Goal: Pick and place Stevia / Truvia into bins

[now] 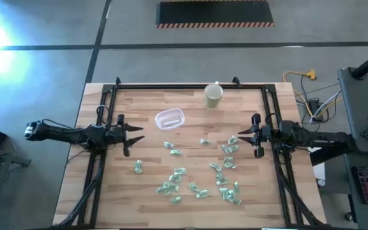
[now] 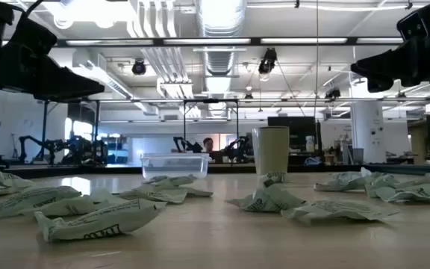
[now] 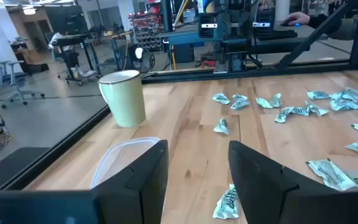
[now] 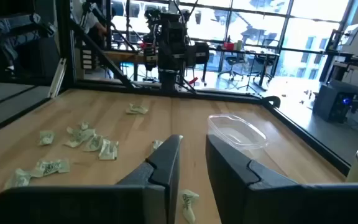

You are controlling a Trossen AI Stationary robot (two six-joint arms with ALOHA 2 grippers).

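Although the sachets (image 1: 197, 174) lie scattered over the near and right parts of the wooden table (image 1: 145, 191), none is yet in the clear tub (image 1: 170, 118), which stands empty toward the far middle, just left of the beige cup (image 1: 213, 95). The packets look crumpled and paper-thin: they are judged very light, soft and easily flattened, liable to slide or flip when nudged, but not fragile. A pinch across the raised, creased middle of one isolated sachet, fingertips brought down to the board on either side, seems the surest hold; clustered ones near the right arm risk a double pick.

The left gripper (image 1: 133, 135) hovers at the table's left edge, fingers (image 3: 145, 177) apart with a clear gap and nothing between them; the tub's rim shows just beyond them in the left wrist view. The right gripper (image 1: 238, 139) hovers at the right edge beside the nearest cluster, fingers (image 4: 166, 163) parted more narrowly, also empty. The tub, light and smooth, may shift if bumped during release.
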